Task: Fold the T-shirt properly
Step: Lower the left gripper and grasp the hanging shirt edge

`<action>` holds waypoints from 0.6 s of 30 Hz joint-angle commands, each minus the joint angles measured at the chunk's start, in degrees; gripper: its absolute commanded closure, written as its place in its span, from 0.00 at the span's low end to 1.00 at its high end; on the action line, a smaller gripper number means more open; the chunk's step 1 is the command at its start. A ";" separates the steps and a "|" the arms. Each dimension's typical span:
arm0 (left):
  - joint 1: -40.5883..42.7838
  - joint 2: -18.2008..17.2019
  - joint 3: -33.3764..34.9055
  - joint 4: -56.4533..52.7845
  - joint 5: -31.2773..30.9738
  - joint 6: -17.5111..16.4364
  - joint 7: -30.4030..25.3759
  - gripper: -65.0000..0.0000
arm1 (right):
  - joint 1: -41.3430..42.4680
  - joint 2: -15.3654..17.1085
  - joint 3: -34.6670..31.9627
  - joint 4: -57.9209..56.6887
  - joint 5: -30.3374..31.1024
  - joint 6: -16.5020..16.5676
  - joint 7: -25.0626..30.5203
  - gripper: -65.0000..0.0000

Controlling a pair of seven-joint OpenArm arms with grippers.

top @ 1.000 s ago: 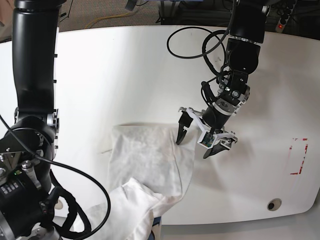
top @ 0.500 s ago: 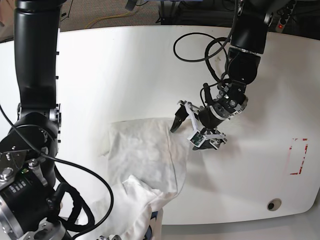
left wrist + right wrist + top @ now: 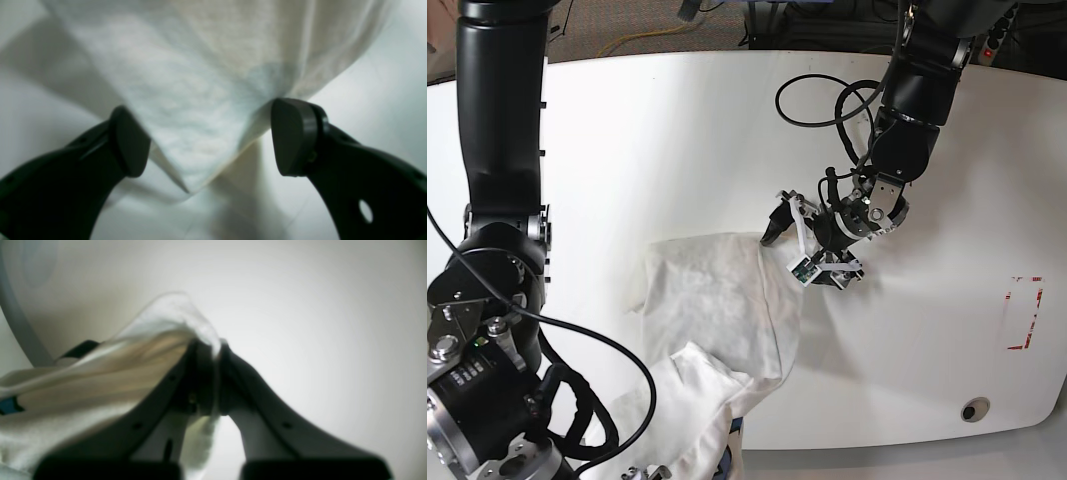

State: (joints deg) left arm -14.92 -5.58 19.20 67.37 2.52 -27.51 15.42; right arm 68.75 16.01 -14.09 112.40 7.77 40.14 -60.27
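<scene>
At the left of the base view stands the black right arm (image 3: 492,200), big and close to the camera, with cables hanging near its base. Its fingers are out of sight in that view. In the right wrist view the right gripper (image 3: 206,350) has its fingers pressed together on a bunched fold of the T-shirt (image 3: 100,373); the cloth goes out to the left of the fingers, and a small blue patch shows at the far left edge.

In the middle of the base view the T-shirt (image 3: 717,300) lies crumpled on the white surface (image 3: 677,140), near the front edge. One part is spread flat, and a thicker bundle goes down toward the lower left, over the edge of the surface.

To the right, the left arm (image 3: 917,90) reaches down from the top. The left gripper (image 3: 812,250) is at the upper right corner of the cloth with its fingers spread wide. In the left wrist view a pointed corner of the T-shirt (image 3: 186,100) lies between the two dark fingers (image 3: 293,136), and they are not closed on it.

At the far right of the surface there is a red marking (image 3: 1025,312), and below it a small round hole (image 3: 972,409).
</scene>
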 commanded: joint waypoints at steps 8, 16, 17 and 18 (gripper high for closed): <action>-1.21 0.35 -0.08 0.71 -0.55 0.12 -1.40 1.00 | 0.83 0.30 0.86 0.17 -0.87 -0.62 1.06 1.00; 0.72 -1.23 -5.53 5.55 -0.55 0.21 -1.22 1.00 | -1.98 2.67 1.03 -0.79 -0.96 -1.06 1.06 1.00; 1.07 -1.40 -6.67 7.04 -0.55 0.21 -1.22 1.00 | -2.42 2.93 1.30 -1.67 -0.96 -1.06 1.06 1.00; 1.25 -1.58 -7.38 8.19 -0.55 0.21 -1.05 1.00 | -2.77 3.11 1.82 -2.47 -0.96 -1.06 1.06 1.00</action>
State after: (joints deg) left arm -12.23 -6.59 12.60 73.08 2.50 -27.88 15.68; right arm 64.34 18.72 -13.19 110.76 7.77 39.90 -59.81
